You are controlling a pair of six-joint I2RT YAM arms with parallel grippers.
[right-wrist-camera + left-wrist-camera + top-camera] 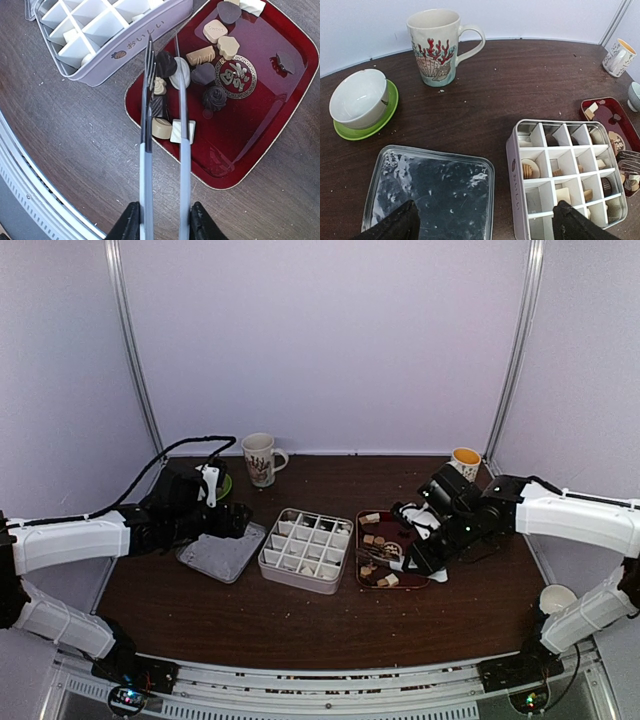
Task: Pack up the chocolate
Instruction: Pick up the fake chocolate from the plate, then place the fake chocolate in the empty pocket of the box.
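Observation:
The chocolate, several small dark, tan and white pieces (210, 31), lies in the dark red tray (260, 115); a few pieces sit in cells of the white divided box (515, 175), such as a round one (530, 169). My right gripper (164, 225) is shut on the metal tongs (146, 150), whose arms reach over the tray's left side. A dark piece (166, 64) sits between the arms near their tips; I cannot tell if it is pinched. My left gripper (485, 222) is open and empty, above the gap between the box and its metal lid (430, 190).
A shell-patterned mug (436, 47) and a white bowl on a green saucer (359, 97) stand behind the lid. A yellow-filled cup (465, 462) stands at the back right, a white cup (555, 597) at the right edge. The box (305, 550) adjoins the tray (385, 550).

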